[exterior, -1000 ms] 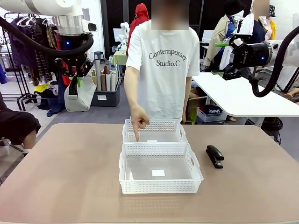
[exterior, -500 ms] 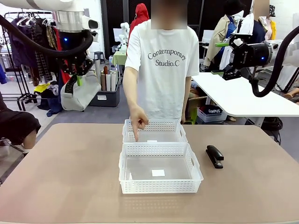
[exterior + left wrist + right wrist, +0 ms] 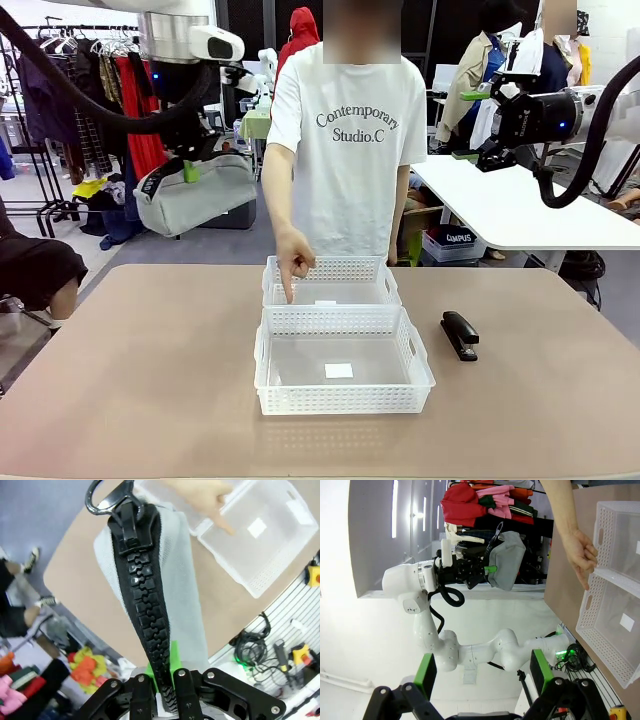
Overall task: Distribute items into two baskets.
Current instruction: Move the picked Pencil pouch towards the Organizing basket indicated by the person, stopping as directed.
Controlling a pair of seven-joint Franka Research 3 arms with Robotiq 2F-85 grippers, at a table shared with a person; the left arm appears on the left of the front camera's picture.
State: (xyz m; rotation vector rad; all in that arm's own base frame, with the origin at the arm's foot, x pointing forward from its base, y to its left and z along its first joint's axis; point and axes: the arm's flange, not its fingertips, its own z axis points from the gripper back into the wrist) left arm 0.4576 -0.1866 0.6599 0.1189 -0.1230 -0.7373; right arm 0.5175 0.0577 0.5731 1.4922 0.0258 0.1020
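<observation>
The pouch (image 3: 196, 196) hung limp from my left gripper (image 3: 186, 169) a second ago. Now it has swung up to lie nearly level in the air, carried a little toward the middle, above and beyond the left far edge of the desk (image 3: 150, 360). The left gripper is clamped on its black zipper edge (image 3: 145, 605). The person's hand (image 3: 296, 262) keeps pointing down into the near basket, so I take that as the pouch's place, with the far basket left for the stapler (image 3: 460, 334). The stapler has not moved from the desk, just right of the near basket. My right gripper (image 3: 470, 125) has stayed high on the right, jaws apart and holding nothing.
</observation>
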